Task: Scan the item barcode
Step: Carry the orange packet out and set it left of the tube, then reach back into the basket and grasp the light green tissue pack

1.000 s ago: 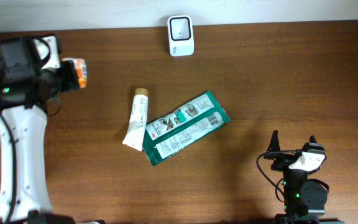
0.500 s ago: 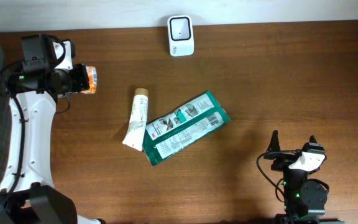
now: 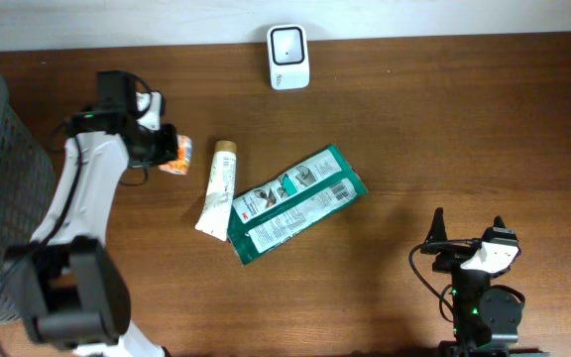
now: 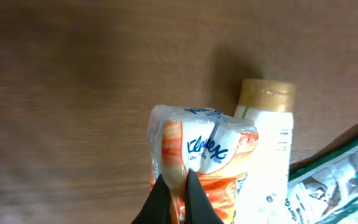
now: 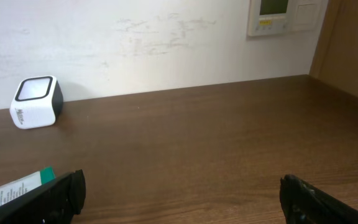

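My left gripper (image 3: 166, 152) is shut on an orange-and-white Kleenex tissue pack (image 3: 176, 155), pinching its wrapper edge well above the table. In the left wrist view the pack (image 4: 204, 146) hangs from the gripper (image 4: 178, 186), close to the tan cap of a white tube (image 4: 267, 97). No barcode shows on the pack. The white scanner (image 3: 288, 57) stands at the table's far edge, also in the right wrist view as a scanner (image 5: 36, 101) at far left. My right gripper (image 3: 467, 243) rests open at the near right, its jaws wide apart (image 5: 182, 196) with nothing between them.
A white tube (image 3: 216, 186) and a green packet (image 3: 293, 203) with a printed barcode lie at the table's middle, side by side. A grey mesh basket (image 3: 3, 149) stands at the left edge. The green packet's corner (image 5: 11, 190) shows in the right wrist view.
My left arm has swung right from the basket side over the table, carrying the tissue pack toward the white tube. The right arm has not moved.
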Robot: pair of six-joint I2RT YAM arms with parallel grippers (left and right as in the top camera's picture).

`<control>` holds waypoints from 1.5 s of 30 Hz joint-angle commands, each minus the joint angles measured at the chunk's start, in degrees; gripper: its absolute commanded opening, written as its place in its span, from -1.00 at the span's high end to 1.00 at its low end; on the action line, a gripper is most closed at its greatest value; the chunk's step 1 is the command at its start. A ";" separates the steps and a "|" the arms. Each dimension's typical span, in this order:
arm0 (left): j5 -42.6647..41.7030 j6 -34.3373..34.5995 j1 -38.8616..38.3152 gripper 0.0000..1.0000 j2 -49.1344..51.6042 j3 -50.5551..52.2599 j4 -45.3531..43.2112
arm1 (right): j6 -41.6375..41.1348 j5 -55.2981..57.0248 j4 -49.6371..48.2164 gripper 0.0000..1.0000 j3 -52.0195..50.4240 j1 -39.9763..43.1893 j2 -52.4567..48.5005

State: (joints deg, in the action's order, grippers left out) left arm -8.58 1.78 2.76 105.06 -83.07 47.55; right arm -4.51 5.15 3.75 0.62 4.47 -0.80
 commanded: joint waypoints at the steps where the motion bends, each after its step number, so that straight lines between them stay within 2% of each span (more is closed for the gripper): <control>1: -0.72 2.21 -1.03 0.98 5.49 0.63 -0.17 | -0.20 0.87 0.37 -0.97 -0.31 0.42 0.44; 4: -1.11 2.73 -1.03 0.83 7.98 0.66 -0.20 | -0.20 0.90 0.37 -0.97 -0.31 0.42 0.44; 6: -1.11 2.71 -1.03 0.53 9.38 0.66 -0.15 | -0.20 0.87 0.35 -0.97 -0.31 0.42 0.44; 8: -1.14 2.71 -1.03 0.09 10.38 0.63 -0.11 | -0.20 0.90 0.37 -0.97 -0.31 0.42 0.44; 9: -1.16 2.71 -1.03 -0.07 10.82 0.63 -0.20 | -0.20 0.90 0.37 -0.97 -0.31 0.42 0.44; 11: -1.31 2.71 -1.01 -0.22 10.88 0.63 -0.20 | -0.20 0.90 0.35 -0.97 -0.31 0.42 0.44; 18: -3.85 2.69 -0.72 -0.22 8.59 -3.08 1.33 | -0.20 0.90 0.37 -0.97 -0.31 0.42 0.44; 25: -2.97 -0.28 -0.28 -0.29 -1.97 -20.70 10.71 | -0.20 0.90 0.35 -0.97 -0.31 0.42 0.44; 29: 3.85 -1.22 3.06 -0.37 -5.99 -29.81 15.98 | -0.20 0.90 0.35 -0.97 -0.31 0.42 0.44; 34: 6.08 -2.10 14.16 -0.41 -10.10 -34.14 17.84 | -0.20 0.90 0.35 -0.97 -0.31 0.42 0.44; 38: 6.95 -2.71 24.46 -0.32 -10.64 -34.12 17.92 | -0.20 0.90 0.35 -0.97 -0.31 0.42 0.44; 45: 8.87 -2.97 36.22 -0.38 -8.87 -34.07 17.55 | -0.20 0.87 0.35 -0.97 -0.31 0.42 0.44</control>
State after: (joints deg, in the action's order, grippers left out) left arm -1.65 -0.10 35.09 94.74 -117.10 65.34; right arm -4.54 5.15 3.75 0.62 4.47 -0.80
